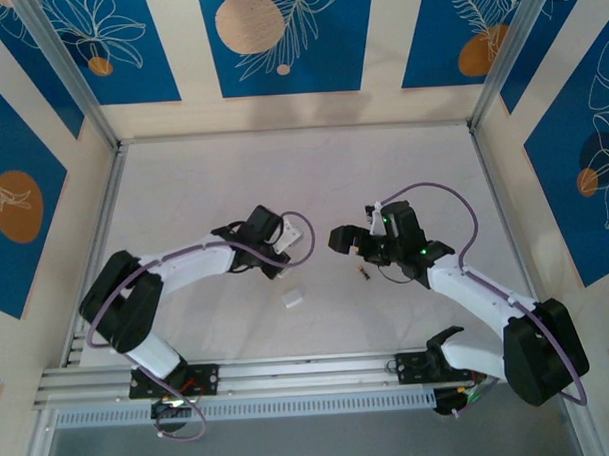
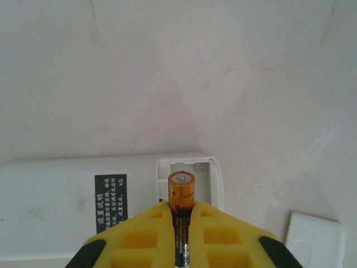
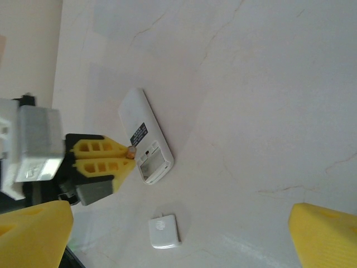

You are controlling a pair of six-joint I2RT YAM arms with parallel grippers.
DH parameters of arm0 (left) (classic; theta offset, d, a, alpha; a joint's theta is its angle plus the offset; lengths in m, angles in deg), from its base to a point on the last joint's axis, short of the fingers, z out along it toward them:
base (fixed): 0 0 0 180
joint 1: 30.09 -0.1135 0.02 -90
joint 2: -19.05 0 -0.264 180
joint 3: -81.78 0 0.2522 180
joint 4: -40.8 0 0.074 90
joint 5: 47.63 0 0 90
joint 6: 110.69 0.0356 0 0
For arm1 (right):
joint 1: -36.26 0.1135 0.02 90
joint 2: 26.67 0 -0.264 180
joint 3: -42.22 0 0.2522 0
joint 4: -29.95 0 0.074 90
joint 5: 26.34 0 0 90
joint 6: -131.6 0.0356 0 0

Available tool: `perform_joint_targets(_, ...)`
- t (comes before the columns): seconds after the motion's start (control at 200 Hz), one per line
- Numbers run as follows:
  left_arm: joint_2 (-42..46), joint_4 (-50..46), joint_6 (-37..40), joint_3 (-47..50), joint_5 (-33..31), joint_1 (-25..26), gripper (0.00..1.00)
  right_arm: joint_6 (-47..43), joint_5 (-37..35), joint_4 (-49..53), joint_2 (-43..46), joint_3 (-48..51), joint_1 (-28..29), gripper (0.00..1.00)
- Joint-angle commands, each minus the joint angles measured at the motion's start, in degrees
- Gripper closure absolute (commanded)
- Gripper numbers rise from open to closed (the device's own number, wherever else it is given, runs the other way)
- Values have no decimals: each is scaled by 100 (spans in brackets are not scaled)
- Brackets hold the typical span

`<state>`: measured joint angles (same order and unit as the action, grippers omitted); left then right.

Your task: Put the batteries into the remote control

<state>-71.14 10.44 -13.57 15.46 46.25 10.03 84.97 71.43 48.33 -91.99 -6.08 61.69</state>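
Note:
The white remote control (image 2: 50,206) lies face down, its dark label up and its battery compartment (image 2: 198,170) uncovered. My left gripper (image 2: 181,211) is shut on a battery (image 2: 181,191), gold-orange end forward, its tip just over the compartment's edge. In the top view the left gripper (image 1: 281,241) meets the remote control (image 1: 299,231) at mid-table. A second battery (image 1: 364,274) lies loose on the table by the right arm. My right gripper (image 1: 352,226) hangs open and holds nothing, and its camera looks down on the remote control (image 3: 142,125) and the held battery (image 3: 131,151).
The small loose white battery cover (image 1: 293,298) lies on the table near the remote, and is also seen as the cover (image 3: 164,231) and the cover (image 2: 315,243). The white table (image 1: 203,182) is walled by patterned panels, with an aluminium rail (image 1: 290,374) along the near edge.

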Motion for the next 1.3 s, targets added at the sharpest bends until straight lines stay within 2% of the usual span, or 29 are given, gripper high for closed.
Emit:
perform_joint_targets(0.0, 339, 679, 314, 313, 187, -47, 89, -14, 138, -141, 133, 140, -46, 1)
perform_joint_targets(0.235, 105, 535, 235, 142, 321, -46, 89, 3, 145, -115, 173, 176, -63, 1)
perform_joint_targets(0.61, -22, 823, 52, 378, 307, -57, 87, 13, 93, -25, 370, 275, -99, 1)
perform_joint_targets(1.295, -444, 467, -28, 219, 282, -54, 86, 4, 201, -58, 589, 456, -255, 1)
